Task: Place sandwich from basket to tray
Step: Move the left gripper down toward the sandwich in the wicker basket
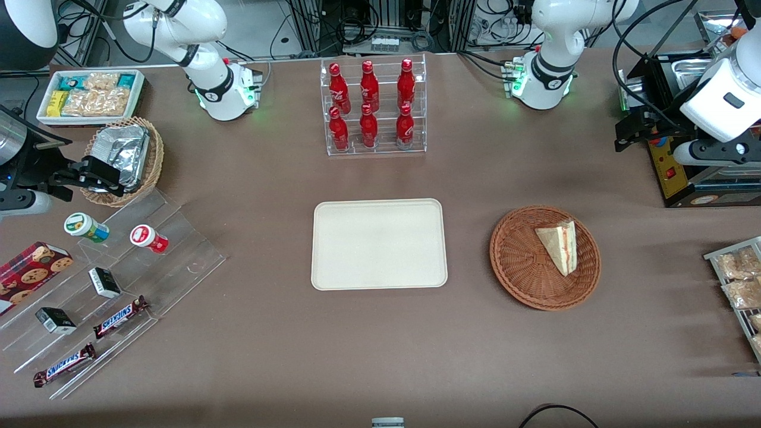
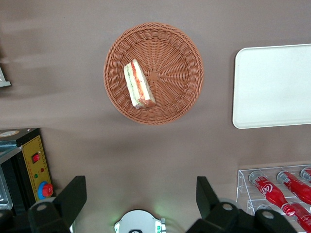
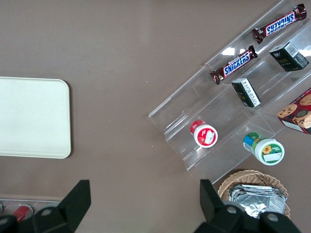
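The sandwich (image 1: pixel 559 246) lies flat in the basket (image 1: pixel 523 273), off the weave's centre toward the three o'clock rim as the front view shows it. It is a long wedge: its long axis runs from about eleven o'clock to five o'clock in that view, the narrow tip pointing at five and the broad end at eleven. The striped cut edge, red-orange and green, faces the working arm's end of the tabletop (image 1: pixel 267 356).

The basket sits on the tabletop beside the tray (image 1: pixel 379 244), a bare gap between them.

The claw (image 2: pixel 141 199) hangs high above the tabletop, well apart from the sandwich (image 2: pixel 138 85) and not over the basket (image 2: pixel 180 63). Its two dark fingers (image 2: pixel 73 196) stand spread wide, nothing between them.
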Robot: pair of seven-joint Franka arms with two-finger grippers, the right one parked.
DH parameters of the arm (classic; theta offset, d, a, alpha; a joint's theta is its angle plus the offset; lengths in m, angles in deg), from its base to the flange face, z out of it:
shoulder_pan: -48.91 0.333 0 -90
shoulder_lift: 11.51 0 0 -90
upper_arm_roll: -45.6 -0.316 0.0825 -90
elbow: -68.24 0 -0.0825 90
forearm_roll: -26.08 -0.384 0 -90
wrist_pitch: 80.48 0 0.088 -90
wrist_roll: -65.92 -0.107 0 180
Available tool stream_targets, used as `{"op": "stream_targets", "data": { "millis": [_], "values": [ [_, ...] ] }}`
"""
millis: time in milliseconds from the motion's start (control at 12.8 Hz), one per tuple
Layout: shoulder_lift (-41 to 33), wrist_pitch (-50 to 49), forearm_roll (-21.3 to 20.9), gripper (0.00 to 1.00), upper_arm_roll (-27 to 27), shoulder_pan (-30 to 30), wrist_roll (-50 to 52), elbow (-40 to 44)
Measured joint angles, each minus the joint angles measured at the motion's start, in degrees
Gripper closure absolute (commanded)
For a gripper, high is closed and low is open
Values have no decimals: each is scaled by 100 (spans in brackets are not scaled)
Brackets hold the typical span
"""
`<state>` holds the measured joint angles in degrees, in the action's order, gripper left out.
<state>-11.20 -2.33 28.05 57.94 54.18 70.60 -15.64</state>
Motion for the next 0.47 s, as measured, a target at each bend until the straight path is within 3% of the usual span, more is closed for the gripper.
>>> {"op": "stream_targets", "data": {
  "millis": [311, 467],
  "values": [
    [9, 23, -2, 0, -19, 0, 0, -75],
    [26, 490, -18, 0, -153, 14, 0, -504]
  ]
}}
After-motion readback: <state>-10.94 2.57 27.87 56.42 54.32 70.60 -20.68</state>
